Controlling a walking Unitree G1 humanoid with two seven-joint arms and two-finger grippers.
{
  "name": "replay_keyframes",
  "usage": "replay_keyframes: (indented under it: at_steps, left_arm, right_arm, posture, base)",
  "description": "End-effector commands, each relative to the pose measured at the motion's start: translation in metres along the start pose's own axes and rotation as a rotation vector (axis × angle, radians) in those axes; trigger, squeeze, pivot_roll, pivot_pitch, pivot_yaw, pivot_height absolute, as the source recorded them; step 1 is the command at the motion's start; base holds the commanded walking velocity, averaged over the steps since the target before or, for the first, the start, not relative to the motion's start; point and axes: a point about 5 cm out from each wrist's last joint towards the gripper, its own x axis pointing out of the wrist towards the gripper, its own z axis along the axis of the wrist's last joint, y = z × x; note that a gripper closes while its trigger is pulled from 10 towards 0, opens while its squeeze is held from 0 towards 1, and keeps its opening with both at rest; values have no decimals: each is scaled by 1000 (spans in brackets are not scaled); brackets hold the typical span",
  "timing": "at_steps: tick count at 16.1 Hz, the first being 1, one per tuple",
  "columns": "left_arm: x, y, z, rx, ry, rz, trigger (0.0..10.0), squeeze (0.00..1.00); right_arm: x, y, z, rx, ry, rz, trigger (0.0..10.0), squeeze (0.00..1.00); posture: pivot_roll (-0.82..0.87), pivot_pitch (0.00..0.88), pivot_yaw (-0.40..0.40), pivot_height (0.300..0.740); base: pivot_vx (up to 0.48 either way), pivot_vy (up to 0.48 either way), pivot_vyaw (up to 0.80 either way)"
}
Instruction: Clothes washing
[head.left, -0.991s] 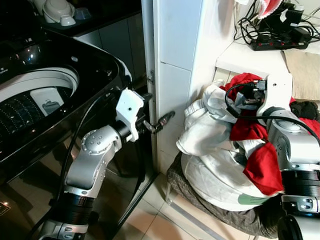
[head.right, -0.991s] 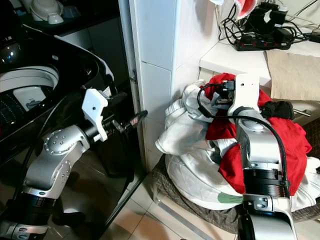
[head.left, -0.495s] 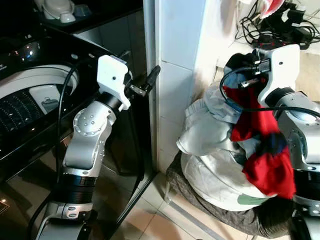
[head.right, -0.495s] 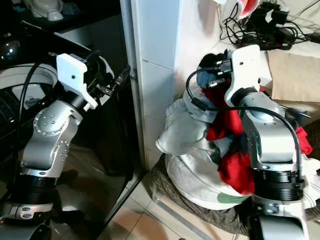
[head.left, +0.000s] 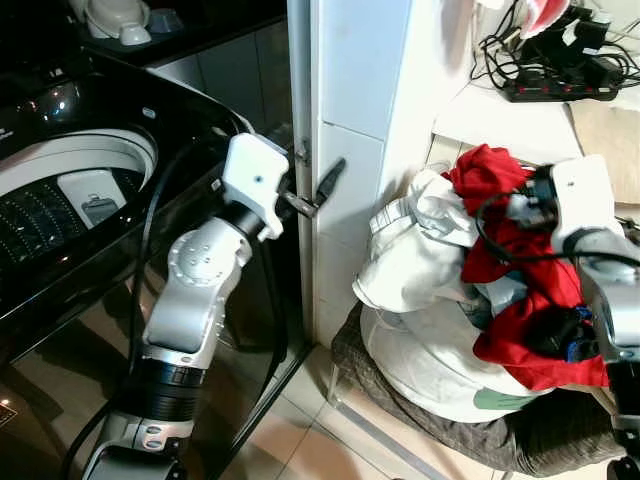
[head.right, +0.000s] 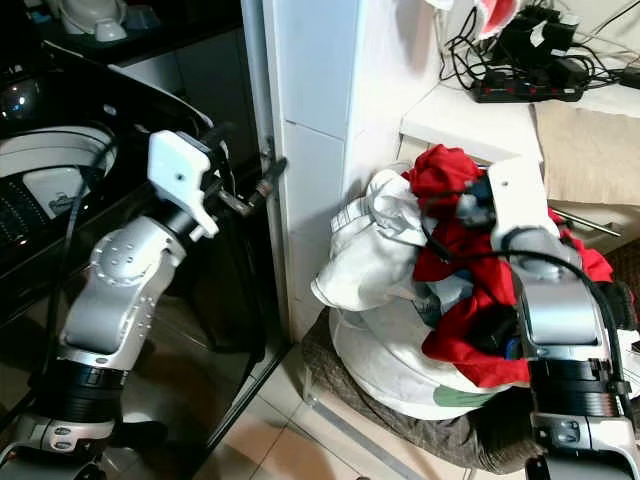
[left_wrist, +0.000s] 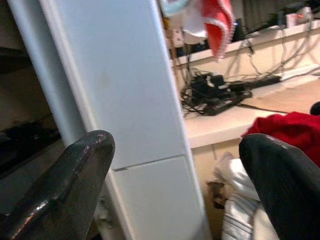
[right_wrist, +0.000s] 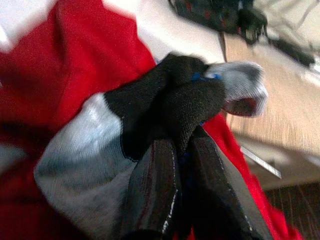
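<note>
Raised beside the white tiled pillar (head.left: 350, 90), the left gripper (head.left: 322, 188), fingers (left_wrist: 75, 185) spread apart with nothing between them, black tips pointing at the pillar's corner. To its left, the black washing machine (head.left: 70, 200), lid up, drum (head.left: 40, 215) visible. Seen from the left wrist: the pillar close ahead, a power strip (left_wrist: 220, 102) with tangled cables on the white ledge (left_wrist: 225, 125) beyond, and a red and white cloth (left_wrist: 212, 20) hanging above it.

To the right, the laundry pile (head.left: 430, 330) heaped on a dark cloth over a metal-framed stand (head.left: 300, 430): white garments (head.left: 410, 270) underneath, red garments (head.left: 510, 270) on top. Over the top of the pile, the right gripper (right_wrist: 182, 165). From the head views, fingers hidden behind the wrist and red cloth. From the right wrist view, both black fingers pressed tight together on a black and grey sock (right_wrist: 170, 115), held bunched in front of the red cloth, a beige cloth (right_wrist: 275, 100) lying on the ledge behind.
</note>
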Motion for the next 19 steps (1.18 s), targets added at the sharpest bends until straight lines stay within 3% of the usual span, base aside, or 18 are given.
replay_keyframes:
  at_steps: [1,4,7,13,15,16,17,19]
  left_arm:
    - [-2,-1,-2,10,21,-20,10000,0]
    - [-2,0,-2,10,23,-26,10000,0]
    - [-3,2,-1,7,19,-26,10000,0]
    - [-6,2,0,2,17,-43,10000,0]
    - [-9,5,-1,3,29,-50,10000,0]
    - [-9,7,0,1,27,-50,10000,0]
    - [-9,8,0,-2,24,-50,10000,0]
    - [-8,2,8,-53,-20,-116,10000,0]
  right_arm:
    - [0,-2,-13,13,69,-13,10000,1000]
    - [-2,2,-8,52,48,1,10000,1000]
    - [-10,-6,16,109,-38,-79,10000,1000]
    - [-34,-7,24,134,-22,-118,10000,1000]
    - [-46,-14,31,166,-57,-188,10000,1000]
    - [-50,-21,37,227,-118,-250,10000,1000]
    - [-52,-25,41,275,-154,-283,10000,0]
    - [-57,-28,29,315,-73,-328,10000,0]
  posture:
    - [-57,0,16,740]
    - [-60,0,20,740]
    - [-60,0,18,740]
    - [-70,0,20,740]
    - [-83,0,33,740]
    - [-83,0,33,740]
    - [-83,0,33,740]
    - [-83,0,33,740]
  base:
    - [0,0,0]
    - [0,0,0]
    - [0,0,0]
    - [0,0,0]
    - [0,0,0]
    - [0,0,0]
    - [0,0,0]
    - [0,0,0]
